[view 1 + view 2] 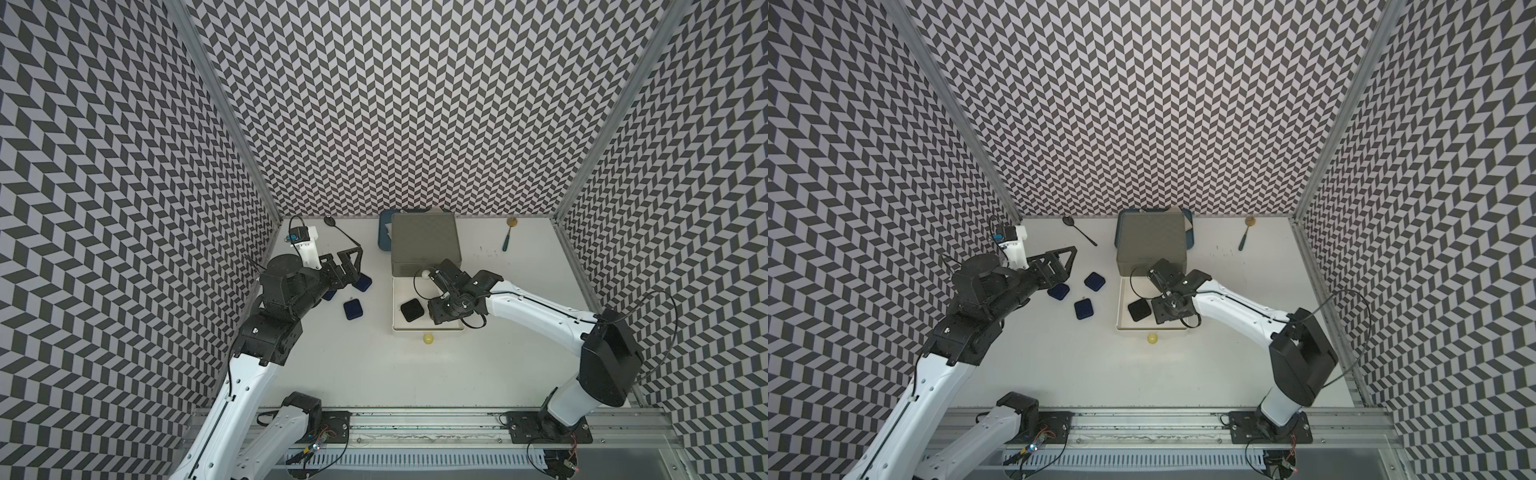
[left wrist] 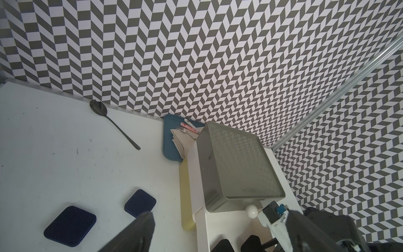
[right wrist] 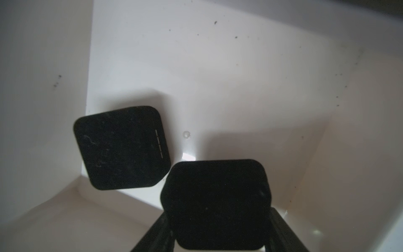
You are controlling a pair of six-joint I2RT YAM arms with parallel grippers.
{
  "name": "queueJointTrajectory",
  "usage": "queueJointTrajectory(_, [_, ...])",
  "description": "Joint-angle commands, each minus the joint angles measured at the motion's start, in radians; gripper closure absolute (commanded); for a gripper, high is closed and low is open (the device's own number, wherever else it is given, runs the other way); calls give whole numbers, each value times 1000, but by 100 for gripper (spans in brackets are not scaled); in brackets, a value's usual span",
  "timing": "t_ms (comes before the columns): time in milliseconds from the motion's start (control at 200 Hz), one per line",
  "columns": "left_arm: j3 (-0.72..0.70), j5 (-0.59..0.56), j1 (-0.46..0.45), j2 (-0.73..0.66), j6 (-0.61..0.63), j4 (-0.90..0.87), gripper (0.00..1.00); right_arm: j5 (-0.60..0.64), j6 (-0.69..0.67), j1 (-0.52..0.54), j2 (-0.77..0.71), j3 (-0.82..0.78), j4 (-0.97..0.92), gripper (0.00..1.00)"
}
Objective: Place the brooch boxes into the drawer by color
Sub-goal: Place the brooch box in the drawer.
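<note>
The drawer chest (image 1: 424, 241) stands at the back middle with its white drawer (image 1: 428, 329) pulled out; the yellow knob (image 1: 428, 338) points to the front. One black brooch box (image 1: 412, 311) (image 3: 122, 148) lies flat inside it. My right gripper (image 3: 220, 227) hangs over the same drawer, shut on a second black brooch box (image 3: 216, 200). Three navy boxes (image 1: 1084, 309) (image 1: 1095, 281) (image 1: 1059, 292) lie on the table left of the chest. My left gripper (image 1: 351, 266) hovers open above them, holding nothing. No red box shows.
A black spoon (image 1: 343, 232) lies at the back left and a teal-handled spoon (image 1: 509, 235) at the back right. A dark blue tray (image 2: 172, 139) with a napkin and cutlery sits behind the chest. The grey drawer's white ball knob (image 2: 251, 211) juts out above the open drawer.
</note>
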Motion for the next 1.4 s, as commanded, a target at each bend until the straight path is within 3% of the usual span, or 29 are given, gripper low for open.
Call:
queueJointTrajectory(0, [29, -11, -1, -6, 17, -12, 0, 13, 10, -3, 21, 15, 11, 44])
queueJointTrajectory(606, [34, -21, -2, -12, 20, -21, 0, 11, 4, -2, 0, 53, -6, 23])
queueJointTrajectory(726, [33, -41, -2, -26, 22, -23, 0, 7, 4, -2, -12, 64, -15, 23])
queueJointTrajectory(1102, [32, -13, -2, -13, 20, -26, 0, 33, 4, 3, -138, 190, -88, 18])
queueJointTrajectory(1392, [3, 2, -4, -18, 26, -55, 0, 71, 12, 22, -334, 130, -136, 17])
